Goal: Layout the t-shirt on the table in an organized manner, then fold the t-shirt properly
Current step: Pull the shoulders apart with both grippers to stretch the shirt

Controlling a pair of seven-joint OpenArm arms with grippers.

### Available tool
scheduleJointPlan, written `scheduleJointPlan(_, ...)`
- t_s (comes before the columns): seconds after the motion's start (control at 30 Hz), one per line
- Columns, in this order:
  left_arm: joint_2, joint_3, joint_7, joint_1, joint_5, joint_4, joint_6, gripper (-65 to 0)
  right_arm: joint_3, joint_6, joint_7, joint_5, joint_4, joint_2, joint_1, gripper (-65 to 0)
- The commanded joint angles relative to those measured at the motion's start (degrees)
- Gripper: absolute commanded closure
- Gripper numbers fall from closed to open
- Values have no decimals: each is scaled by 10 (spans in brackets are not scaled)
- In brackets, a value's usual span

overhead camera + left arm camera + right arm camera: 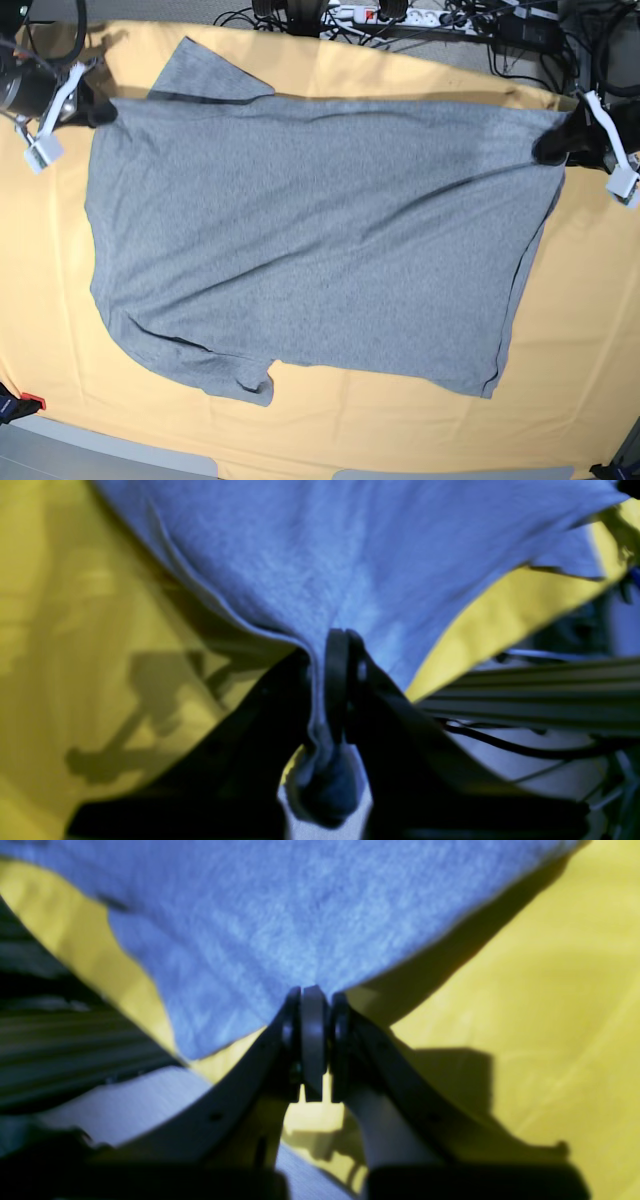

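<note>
Across the table: a heather-grey t-shirt [310, 240] lies spread wide, plain side up, filling most of the base frame.
Table [590, 330]: pale yellow-orange cloth, bare along the lower and right edges.
Shirt shape: one sleeve points to the upper left of the frame, another sits at the lower centre; soft wrinkles run diagonally across the body.
Left gripper [552, 146]: at the right edge of the base frame, jaws pressed together on the shirt's upper right corner [320, 715], fabric bunched between them.
Right gripper [101, 110]: at the upper left, jaws clamped on the shirt's edge [305, 990] near the sleeve.
Cables [420, 20]: a dark tangle beyond the table's top edge.
</note>
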Motion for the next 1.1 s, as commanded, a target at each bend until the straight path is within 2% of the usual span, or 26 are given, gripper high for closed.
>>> scheduleJointPlan(0.0,-24,-7,-9,2,-11,8,-4,0,11,3,11,13,27,11,-8,0)
scheduleJointPlan(0.23,-80,-7,-9,52,-11,8,-5,0,41,3,11,13,104,11,-67,0)
scheduleJointPlan(0.5,-113,-7,-9,53,-11,8,-5,0,47,3,11,13,159,11,-119,0)
scheduleJointPlan(0.83,-115,-7,-9,23,-11,8,-5,0,47,3,11,11,194,11,-122,0)
scheduleJointPlan(0.97,-115,-7,-9,36,-11,8,-5,0,59,3,11,-30,194,11,-147,0)
scheduleJointPlan(1.07,-115,-7,-9,45,-11,8,-5,0,65,3,11,-29,194,11,-171,0)
